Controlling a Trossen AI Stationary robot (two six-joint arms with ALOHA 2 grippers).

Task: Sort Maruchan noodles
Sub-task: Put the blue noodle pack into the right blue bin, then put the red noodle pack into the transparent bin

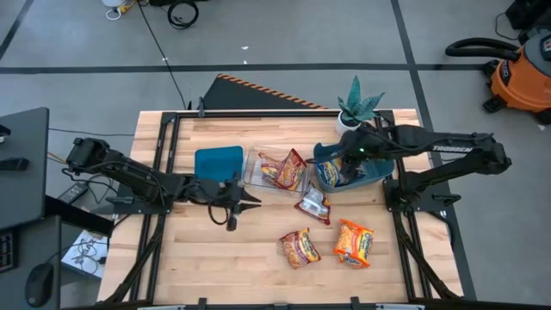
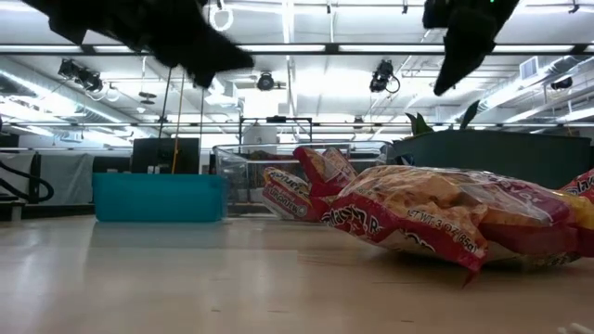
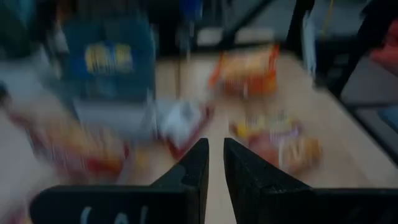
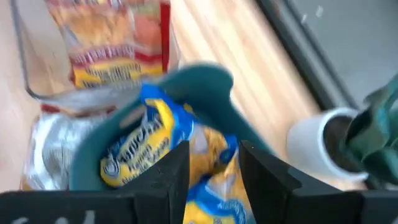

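Observation:
Several ramen packets show in the high view. A red packet [image 1: 284,170] leans in the clear bin [image 1: 254,168]. A blue-and-yellow packet [image 1: 330,175] lies in the dark teal bin [image 1: 379,172]. Loose on the table lie a red-and-silver packet [image 1: 313,205], a red packet [image 1: 299,248] and an orange packet [image 1: 354,244]. My right gripper [image 1: 346,165] hangs open over the teal bin, its fingers [image 4: 214,162] astride the blue-and-yellow packet [image 4: 143,146] below. My left gripper [image 1: 239,205] hovers beside the blue bin [image 1: 218,162], fingers almost together [image 3: 216,155], holding nothing.
A potted plant [image 1: 357,108] stands at the far edge behind the teal bin; its white pot [image 4: 323,143] shows beside the bin. The blue bin [image 2: 158,198] sits left of the clear bin. Bare wood lies along the near edge and at the near left.

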